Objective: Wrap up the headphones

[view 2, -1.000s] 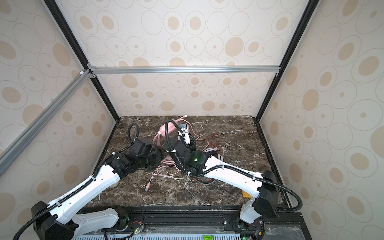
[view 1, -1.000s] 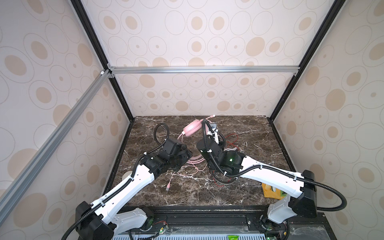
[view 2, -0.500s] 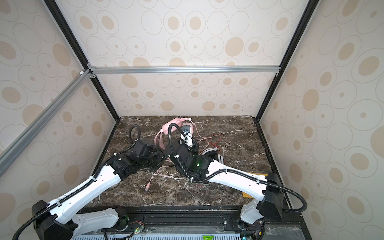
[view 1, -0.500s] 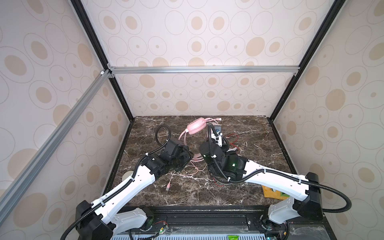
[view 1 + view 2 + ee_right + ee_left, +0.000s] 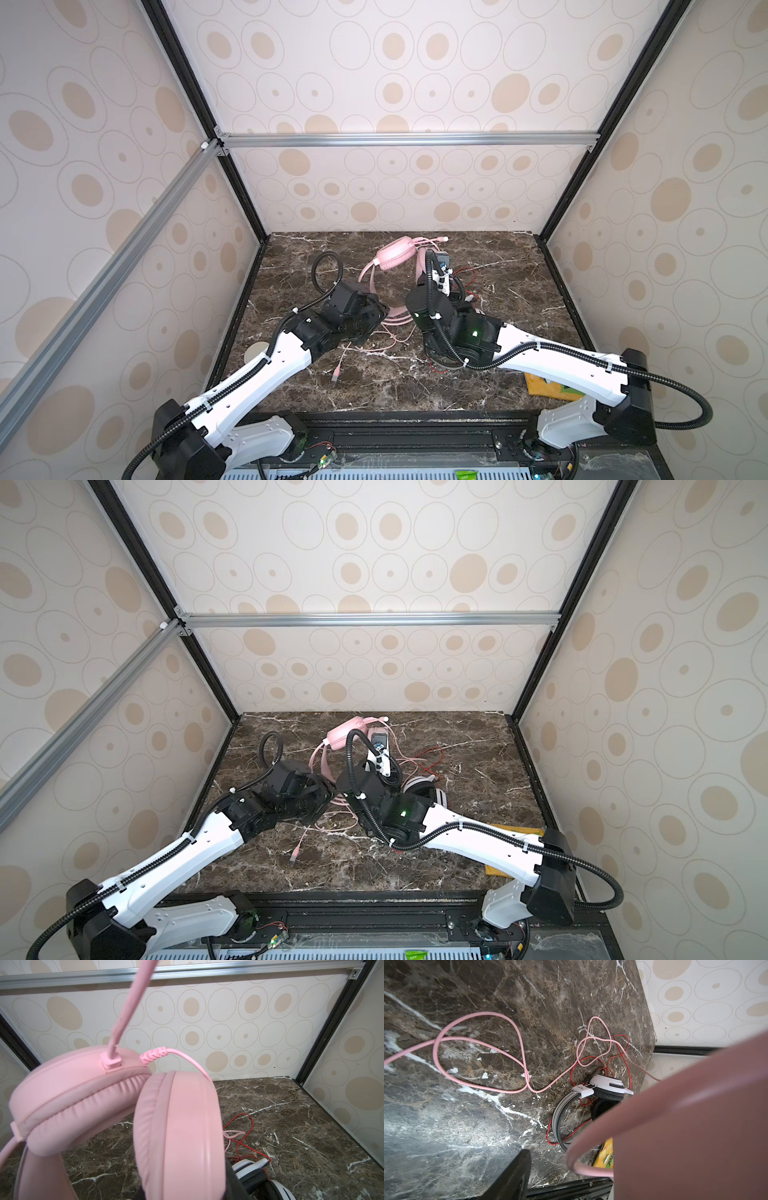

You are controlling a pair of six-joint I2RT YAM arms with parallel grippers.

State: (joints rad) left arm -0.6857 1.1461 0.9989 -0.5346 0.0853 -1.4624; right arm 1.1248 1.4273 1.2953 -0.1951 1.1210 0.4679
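The all-pink padded over-ear headset [image 5: 395, 254] hangs above the dark marble desk [image 5: 395, 390], pinched by the right pincer [image 5: 441, 262]. Left pincer [image 5: 380, 309] state: partly open, empty. Expected handling: light, soft cushions [image 5: 68, 1109], limp pink cable [image 5: 477, 1049]; grasp the stiffer headband [image 5: 41, 1172].

- Both top views: high over the desk's [image 5: 415, 386] front, angled down, sharing all of it.
- Left wrist: close above the desk, on the white headset [image 5: 607, 1084].
- Right wrist: against the pink headset [image 5: 180, 1126], facing the desk's back.
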